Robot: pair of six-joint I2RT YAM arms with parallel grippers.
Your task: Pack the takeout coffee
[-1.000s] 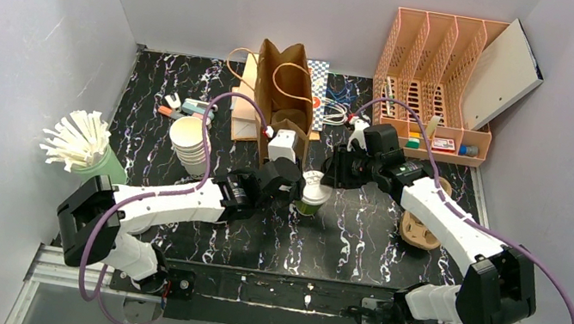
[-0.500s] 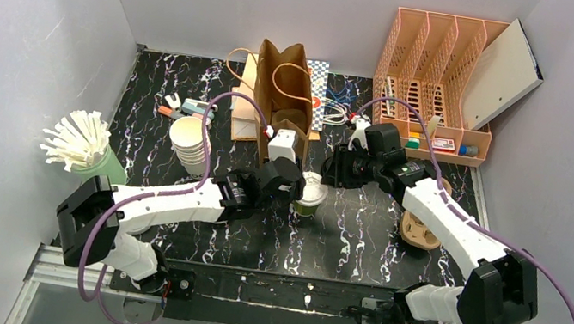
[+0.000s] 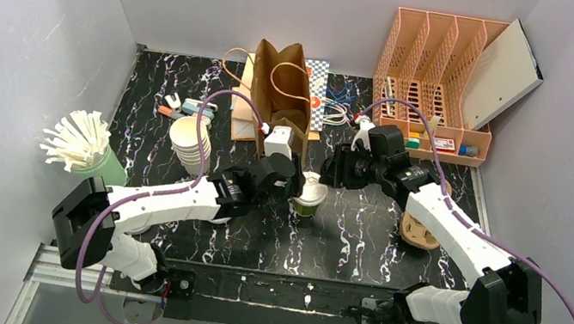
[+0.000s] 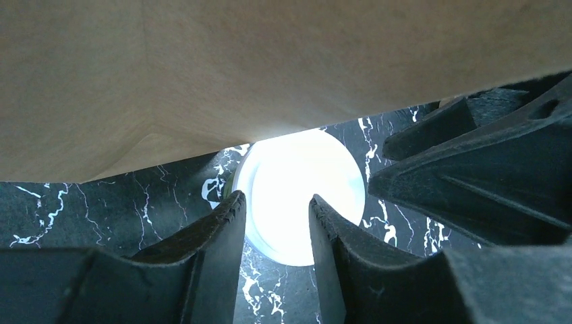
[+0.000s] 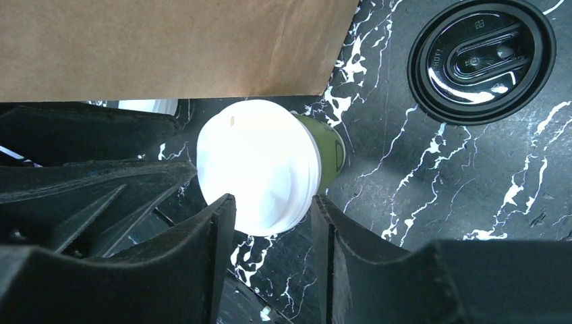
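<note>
Because glare whitens the left-wrist view, the green-sided paper cup with a round white plastic lid shows there only as a featureless disc under the tall brown paper bag. The cup stands upright on the black marbled worktop, just in front of the bag. The left gripper and the right gripper reach in low from opposite sides. Each has its jaws parted by a narrow gap with nothing between them; contact with the lid cannot be judged.
</note>
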